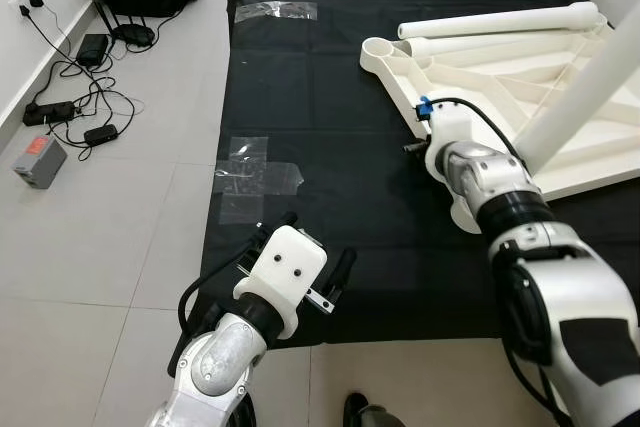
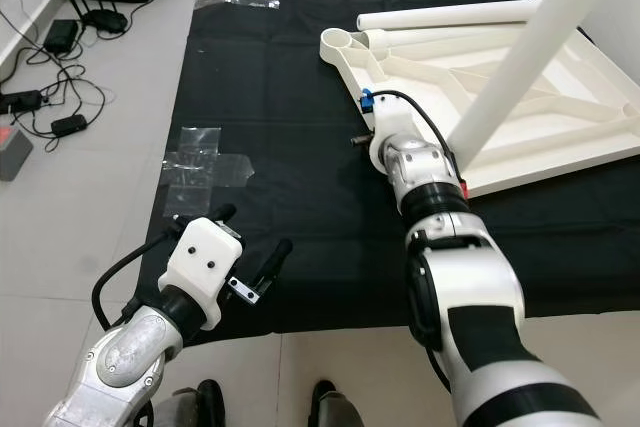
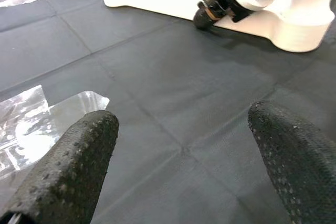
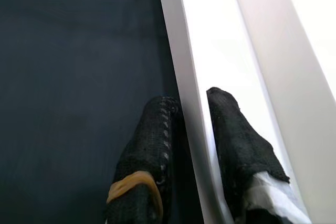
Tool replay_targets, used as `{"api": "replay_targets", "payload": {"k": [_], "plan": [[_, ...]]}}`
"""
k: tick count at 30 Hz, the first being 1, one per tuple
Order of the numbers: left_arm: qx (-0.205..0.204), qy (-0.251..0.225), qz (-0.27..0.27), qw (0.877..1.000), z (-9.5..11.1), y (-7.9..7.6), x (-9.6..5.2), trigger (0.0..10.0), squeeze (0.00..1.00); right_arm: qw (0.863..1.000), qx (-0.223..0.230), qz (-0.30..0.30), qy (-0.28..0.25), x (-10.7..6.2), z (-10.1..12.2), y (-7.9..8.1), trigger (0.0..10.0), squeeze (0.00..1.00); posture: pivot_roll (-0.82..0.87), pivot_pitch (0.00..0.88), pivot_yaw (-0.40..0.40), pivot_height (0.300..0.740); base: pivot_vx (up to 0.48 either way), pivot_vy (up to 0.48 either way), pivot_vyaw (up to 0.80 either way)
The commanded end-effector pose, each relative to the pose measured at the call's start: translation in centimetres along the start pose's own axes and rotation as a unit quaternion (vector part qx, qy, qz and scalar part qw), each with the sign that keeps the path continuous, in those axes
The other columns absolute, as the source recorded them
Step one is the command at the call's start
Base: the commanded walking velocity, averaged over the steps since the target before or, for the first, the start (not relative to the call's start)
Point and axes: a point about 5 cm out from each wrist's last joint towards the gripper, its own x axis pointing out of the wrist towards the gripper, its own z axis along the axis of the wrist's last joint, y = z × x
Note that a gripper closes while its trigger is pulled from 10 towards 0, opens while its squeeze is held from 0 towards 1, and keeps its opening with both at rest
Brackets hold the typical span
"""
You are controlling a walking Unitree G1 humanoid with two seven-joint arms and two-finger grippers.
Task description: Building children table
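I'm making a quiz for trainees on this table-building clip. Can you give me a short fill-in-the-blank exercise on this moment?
1. The right gripper is shut on the ____ of the white tabletop.
2. The left gripper hovers with its fingers ____.
3. The tabletop lies on a ____ cloth.
4. One table leg already stands fitted; another lies ____ near the tabletop's far edge.

Missing words: rim; open; black; loose

Tabletop (image 1: 520,87) on mat (image 1: 330,147); cables (image 1: 75,97) left.
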Motion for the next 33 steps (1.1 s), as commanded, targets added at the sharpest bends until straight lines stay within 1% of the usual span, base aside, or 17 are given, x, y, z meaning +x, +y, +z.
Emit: {"api": "replay_targets", "payload": {"k": [1, 3, 4, 6, 9, 11, 13, 15, 16, 21, 22, 23, 24, 27, 29, 31, 33], "plan": [[0.003, 0.008, -0.005, 1.0, -0.5, 0.0, -0.1, 10.0, 0.0, 0.994, -0.036, 0.091, 0.05, -0.1, -2.6, 1.3, 0.0, 0.0, 0.05, 0.274, -0.059, 0.74, 0.0, 0.0, 0.0], [0.008, 0.006, -0.004, 1.0, -0.5, 0.4, 0.1, 10.0, 0.0, 0.989, -0.045, 0.132, 0.051, -1.3, -4.1, 1.8, 0.0, 0.0, 0.05, 0.264, -0.05, 0.74, 0.0, 0.0, 0.0], [0.008, 0.006, -0.004, 1.0, -0.5, 0.4, 0.1, 10.0, 0.0, 0.989, -0.045, 0.132, 0.051, -1.3, -4.1, 1.8, 0.0, 0.0, 0.05, 0.264, -0.05, 0.74, 0.0, 0.0, 0.0], [0.01, 0.005, -0.004, 1.0, -0.6, 0.5, 0.2, 10.0, 0.0, 0.982, -0.042, 0.175, 0.048, -2.2, -4.8, 2.3, 0.0, 0.0, 0.05, 0.257, -0.043, 0.74, 0.0, 0.0, 0.0], [0.011, 0.004, -0.005, 1.0, -0.6, 0.6, 0.3, 10.0, 0.0, 0.979, -0.042, 0.195, 0.047, -2.9, -5.1, 2.4, 0.0, 0.0, 0.05, 0.257, -0.042, 0.74, 0.0, 0.0, 0.0], [0.012, 0.004, -0.006, 1.0, -0.7, 0.6, 0.3, 10.0, 0.0, 0.97, -0.053, 0.231, 0.046, -4.1, -5.6, 2.6, 0.0, 0.0, 0.05, 0.249, -0.036, 0.74, 0.0, 0.0, 0.0], [0.012, 0.004, -0.006, 1.0, -0.7, 0.7, 0.3, 10.0, 0.0, 0.969, -0.057, 0.238, 0.046, -4.4, -5.8, 2.7, 0.0, 0.0, 0.05, 0.249, -0.036, 0.74, 0.0, 0.0, 0.0], [0.014, 0.004, -0.01, 1.0, -0.9, 0.6, 0.4, 10.0, 0.0, 0.957, -0.072, 0.276, 0.044, -5.7, -6.6, 2.2, 0.0, 0.0, 0.04, 0.241, -0.027, 0.74, 0.0, 0.0, 0.0], [0.014, 0.004, -0.01, 1.0, -0.9, 0.6, 0.4, 10.0, 0.0, 0.957, -0.072, 0.276, 0.044, -5.7, -6.6, 2.2, 0.0, 0.0, 0.04, 0.241, -0.027, 0.74, 0.0, 0.0, 0.0], [0.019, 0.005, -0.014, 1.0, -1.2, 0.8, 0.5, 10.0, 0.0, 0.929, -0.113, 0.349, 0.053, -8.6, -8.1, 0.6, 0.0, 0.0, 0.04, 0.231, -0.018, 0.74, 0.0, 0.0, 0.0], [0.019, 0.005, -0.014, 1.0, -1.2, 0.8, 0.5, 10.0, 0.0, 0.929, -0.113, 0.349, 0.053, -8.6, -8.1, 0.6, 0.0, 0.0, 0.04, 0.231, -0.018, 0.74, 0.0, 0.0, 0.0], [0.019, 0.005, -0.014, 1.0, -1.2, 0.9, 0.5, 10.0, 0.0, 0.922, -0.123, 0.362, 0.053, -9.1, -8.2, 0.3, 0.0, 0.0, 0.04, 0.231, -0.018, 0.74, 0.0, 0.0, 0.0], [0.019, 0.005, -0.014, 1.0, -1.2, 0.9, 0.5, 10.0, 0.0, 0.922, -0.123, 0.362, 0.053, -9.1, -8.2, 0.3, 0.0, 0.0, 0.04, 0.231, -0.018, 0.74, 0.0, 0.0, 0.0], [0.021, 0.003, -0.016, 1.0, -1.3, 1.0, 0.6, 10.0, 0.0, 0.906, -0.134, 0.398, 0.06, -10.3, -8.8, -0.3, 0.0, 0.0, 0.04, 0.232, -0.018, 0.74, 0.0, 0.0, 0.0], [0.021, 0.003, -0.016, 1.0, -1.4, 0.9, 0.7, 10.0, 0.0, 0.895, -0.144, 0.417, 0.062, -10.5, -9.3, -0.5, 0.0, 0.0, 0.04, 0.232, -0.022, 0.74, 0.0, 0.0, 0.0], [0.02, 0.003, -0.015, 1.0, -1.4, 1.0, 0.7, 10.0, 0.0, 0.894, -0.148, 0.419, 0.062, -10.6, -9.3, -0.6, 0.0, 0.0, 0.04, 0.232, -0.022, 0.74, 0.0, 0.0, 0.0], [0.021, 0.003, -0.014, 1.0, -1.4, 1.0, 0.7, 10.0, 0.0, 0.887, -0.146, 0.435, 0.058, -10.6, -9.4, -0.9, 0.0, 0.0, 0.05, 0.233, -0.025, 0.74, 0.0, 0.0, 0.0]]}}
